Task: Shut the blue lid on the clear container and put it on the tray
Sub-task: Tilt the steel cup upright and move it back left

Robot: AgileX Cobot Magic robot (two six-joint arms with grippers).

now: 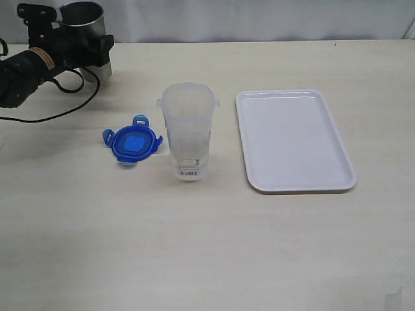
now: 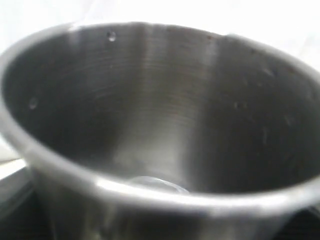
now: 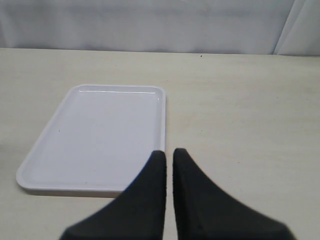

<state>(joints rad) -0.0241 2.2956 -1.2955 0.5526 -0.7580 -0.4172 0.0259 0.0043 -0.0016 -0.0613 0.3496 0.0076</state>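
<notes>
The clear container (image 1: 187,133) stands upright and open-topped at the table's middle. The blue lid (image 1: 134,145) lies flat on the table just to its left, close beside it. The white tray (image 1: 292,139) lies to the container's right with nothing on it. My left gripper (image 1: 78,42) is at the far back left, clasped around a grey metal cup (image 1: 83,18), whose inside fills the left wrist view (image 2: 150,100). My right gripper (image 3: 169,152) is shut on nothing, hovering in front of the tray (image 3: 95,135); the exterior view does not show it.
A black cable (image 1: 58,113) loops over the table from the left arm. A pale curtain runs along the table's far edge. Bare tabletop lies in front of the container and tray.
</notes>
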